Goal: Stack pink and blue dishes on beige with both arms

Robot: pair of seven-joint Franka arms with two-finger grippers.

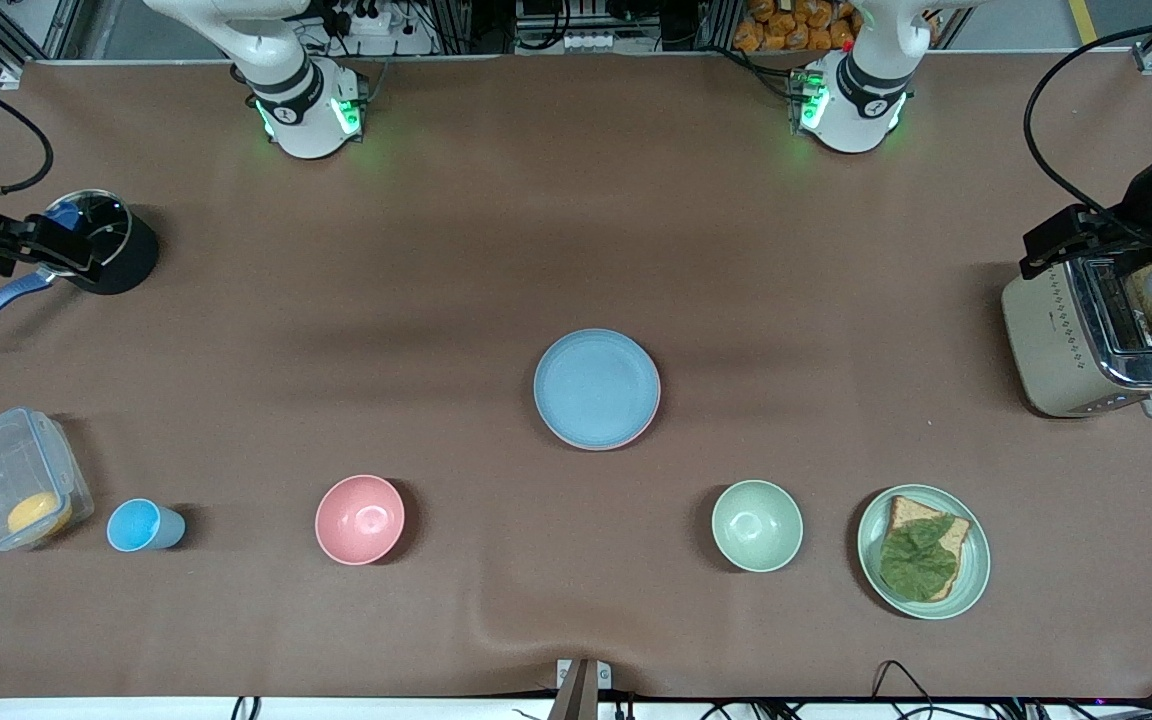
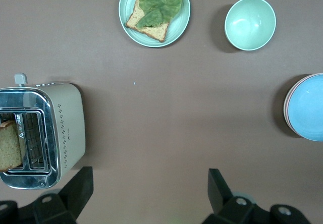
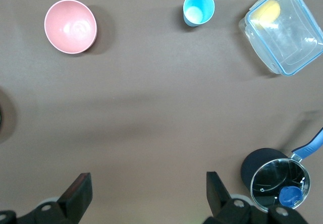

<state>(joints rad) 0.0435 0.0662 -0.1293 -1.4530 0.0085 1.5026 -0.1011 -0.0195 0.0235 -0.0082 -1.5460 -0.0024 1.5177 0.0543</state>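
Observation:
The light blue plate (image 1: pixel 596 385) lies at the table's middle, on top of the pink plate, of which only a thin rim (image 1: pixel 636 438) shows. In the left wrist view the stack (image 2: pixel 309 107) sits at the frame's edge. The beige plate is hidden. My left gripper (image 1: pixel 1048 250) hangs open and empty above the toaster at the left arm's end of the table; its view shows the fingers (image 2: pixel 150 183) wide apart over bare mat. At the right arm's end, my right gripper (image 1: pixel 54 250) hangs over the black pot, also open (image 3: pixel 149 186) and empty.
A toaster (image 1: pixel 1086 340) holds bread. Nearer the front camera stand a green bowl (image 1: pixel 757 525), a green plate (image 1: pixel 971 590) with bread and a leaf, a pink bowl (image 1: pixel 360 519), a blue cup (image 1: pixel 141 525) and a clear box (image 1: pixel 11 480). A lidded pot (image 1: pixel 106 245) is under the right gripper.

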